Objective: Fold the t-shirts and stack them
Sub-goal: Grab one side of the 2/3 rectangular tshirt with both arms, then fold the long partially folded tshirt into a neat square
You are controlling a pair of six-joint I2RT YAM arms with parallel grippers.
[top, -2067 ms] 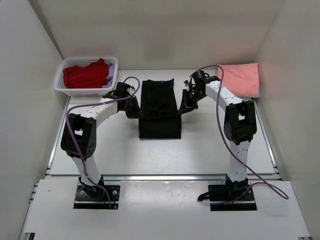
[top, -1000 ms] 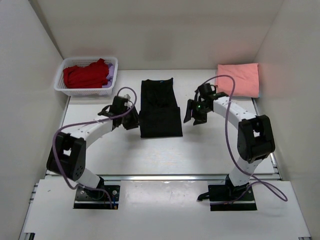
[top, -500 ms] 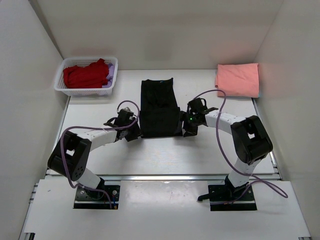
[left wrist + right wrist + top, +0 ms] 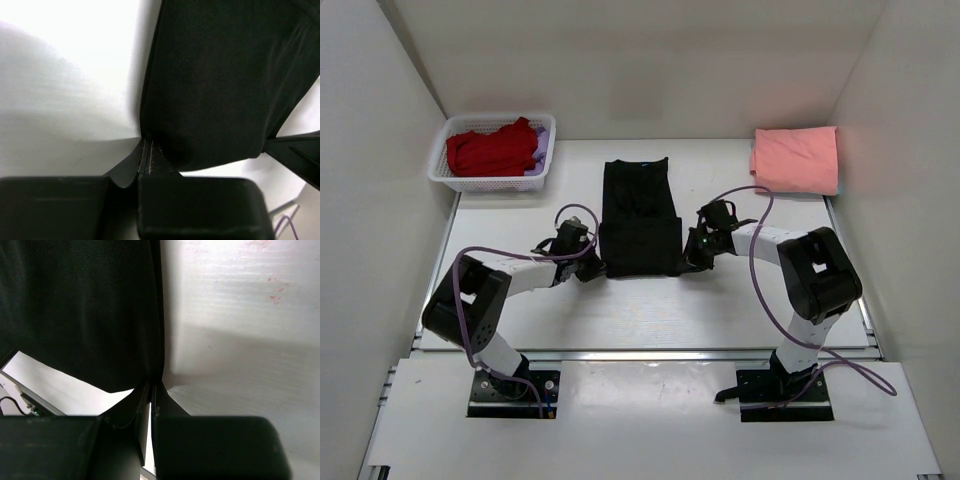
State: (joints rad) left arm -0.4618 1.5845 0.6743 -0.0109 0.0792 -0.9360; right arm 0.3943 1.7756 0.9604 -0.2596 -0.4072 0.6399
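The black t-shirt (image 4: 640,225) lies folded into a long, narrow strip in the middle of the table (image 4: 640,310), its near half a thicker, slightly wider layer. The left gripper (image 4: 592,268) sits low at the shirt's near-left corner. In the left wrist view its fingers (image 4: 200,205) are pinched together on the stitched hem there. The right gripper (image 4: 693,260) sits at the shirt's near-right corner, clamped on the fabric edge, with its fingers (image 4: 215,445) drawn almost together (only a thin slit shows between them). A salmon-pink t-shirt (image 4: 796,160) lies folded flat beyond the black shirt and off to its right, well apart from it. Beyond the black shirt and to its left stands a white lattice basket (image 4: 440,176). It holds a crumpled red t-shirt (image 4: 492,150) with a lilac t-shirt (image 4: 546,140) peeking out beside it.
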